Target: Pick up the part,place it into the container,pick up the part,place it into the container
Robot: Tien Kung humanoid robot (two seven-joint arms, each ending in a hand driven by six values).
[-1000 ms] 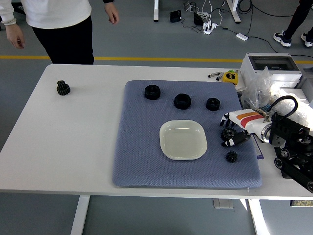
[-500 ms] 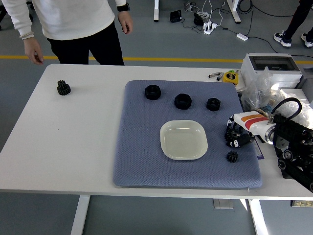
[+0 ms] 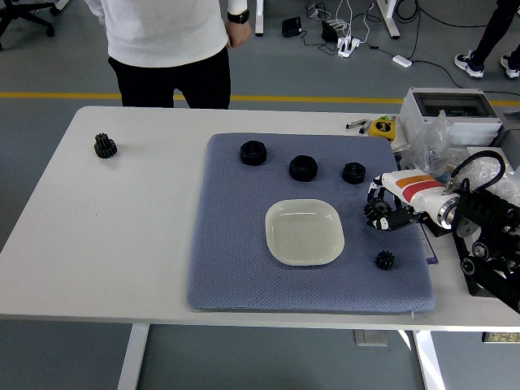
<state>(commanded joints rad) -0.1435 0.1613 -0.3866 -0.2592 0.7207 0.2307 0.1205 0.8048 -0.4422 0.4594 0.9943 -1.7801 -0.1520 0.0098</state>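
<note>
One right robot hand [image 3: 383, 213] curled round a black gear part [image 3: 379, 219], just right of the pale dish [image 3: 305, 233]; another gear [image 3: 384, 260] sits on the blue mat [image 3: 236, 260].

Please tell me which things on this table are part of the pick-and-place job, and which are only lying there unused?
Part of the job:
- pale square dish (the container), empty
- small black gear on the blue mat
- black gear gripped in the right hand

Just lying about:
- three black nuts on the mat's far side
- black gear on bare table
- yellow tape measure
- grey box
</note>
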